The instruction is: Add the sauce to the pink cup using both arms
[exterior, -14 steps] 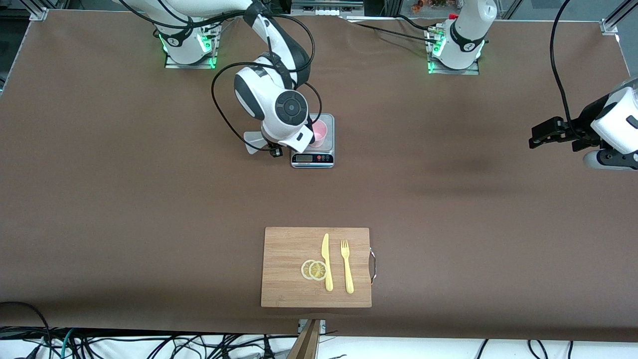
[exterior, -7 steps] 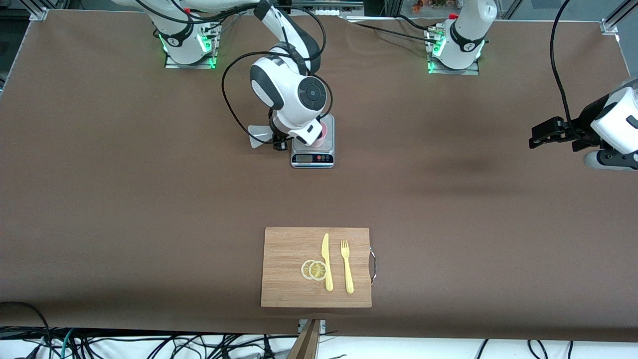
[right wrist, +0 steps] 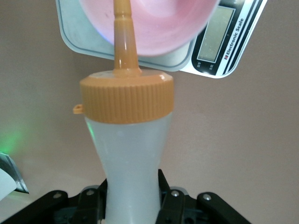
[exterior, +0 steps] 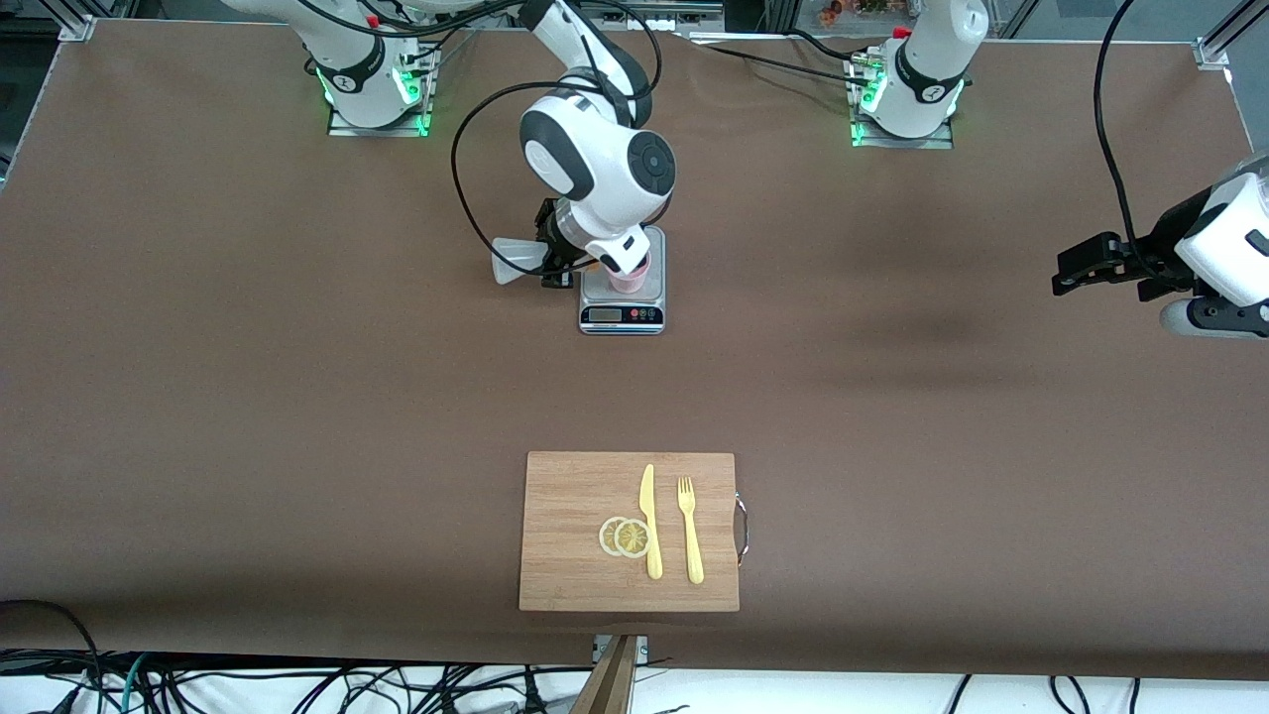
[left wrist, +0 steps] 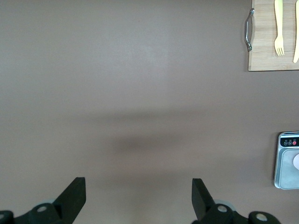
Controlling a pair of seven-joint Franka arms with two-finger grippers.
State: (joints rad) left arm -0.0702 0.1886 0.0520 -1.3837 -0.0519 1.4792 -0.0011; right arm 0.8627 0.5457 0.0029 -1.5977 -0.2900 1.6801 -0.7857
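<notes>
Gripping the sauce (right wrist: pixel 127 154), right tool (right wrist: pixel 133 198) aims nozzle over pink cup (right wrist: pixel 154 28), front view hides it, left tool (left wrist: pixel 138 198) wide.

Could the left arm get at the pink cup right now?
Probably not cleanly. The cup sits on the scale under the right gripper, which holds the sauce bottle tipped at it. The open left gripper waits over bare table.

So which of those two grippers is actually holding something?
The right gripper, over the grey scale beside the pink cup, is shut on the sauce bottle. The left gripper waits open and empty at its end of the table.
</notes>
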